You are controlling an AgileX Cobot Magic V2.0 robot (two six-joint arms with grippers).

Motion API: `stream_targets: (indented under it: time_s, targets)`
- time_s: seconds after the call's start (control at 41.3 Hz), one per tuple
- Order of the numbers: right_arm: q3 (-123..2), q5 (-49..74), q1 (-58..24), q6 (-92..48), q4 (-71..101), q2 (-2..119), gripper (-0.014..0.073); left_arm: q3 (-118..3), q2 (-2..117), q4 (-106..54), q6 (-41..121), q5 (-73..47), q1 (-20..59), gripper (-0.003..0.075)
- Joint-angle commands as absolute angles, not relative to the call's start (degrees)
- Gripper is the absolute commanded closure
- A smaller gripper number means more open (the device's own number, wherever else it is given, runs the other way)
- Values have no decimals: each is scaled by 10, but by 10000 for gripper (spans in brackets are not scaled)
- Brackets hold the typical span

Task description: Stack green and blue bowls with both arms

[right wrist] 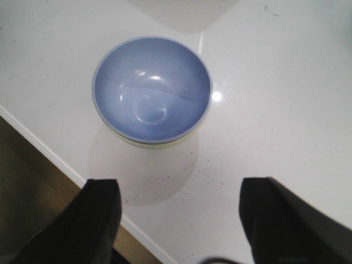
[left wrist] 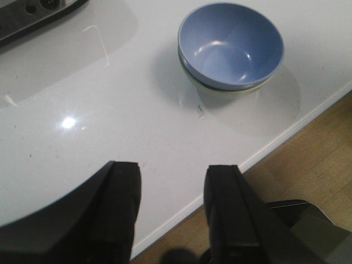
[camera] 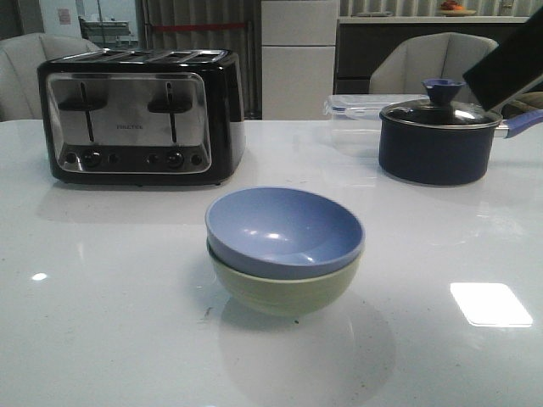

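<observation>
The blue bowl [camera: 284,225] sits nested inside the green bowl [camera: 284,295] on the white table, near its front middle. Both stand upright and nothing is touching them. In the left wrist view the blue bowl [left wrist: 231,44] hides all but a thin edge of the green bowl [left wrist: 242,92]. My left gripper [left wrist: 173,170] is open and empty over the table's front edge, well away from the stack. In the right wrist view the blue bowl [right wrist: 151,88] sits over the green rim [right wrist: 157,144]. My right gripper [right wrist: 181,187] is open and empty, apart from the stack. Part of my right arm [camera: 509,51] shows at the far right.
A black and chrome toaster [camera: 140,114] stands at the back left. A dark navy saucepan [camera: 437,140] with a glass lid stands at the back right, beside a clear plastic box [camera: 356,110]. The table's front edge [left wrist: 275,137] runs close to the stack, with wooden floor beyond it.
</observation>
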State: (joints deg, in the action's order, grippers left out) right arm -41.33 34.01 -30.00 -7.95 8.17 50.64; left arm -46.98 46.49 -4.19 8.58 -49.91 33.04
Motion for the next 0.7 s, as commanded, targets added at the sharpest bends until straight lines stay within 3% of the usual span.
stream_targets:
  time_s: [0.0,0.29,0.46,0.581,0.678]
  targets:
    - [-430,303,-302,-85,81,503,34,-452,426,-41,85,-459,333,357]
    - [-430,305,-302,-85,81,503,70,-419,400,-7,85,-458,333,357]
    - [-430,306,-302,-85,81,503,317,-419,400,-7,85,-437,333,392]
    - [-430,306,-302,-85,81,503,482,-419,400,-7,85,-433,333,481]
    - [-430,306,-302,-85,81,503,540,-419,400,-7,85,-433,333,570]
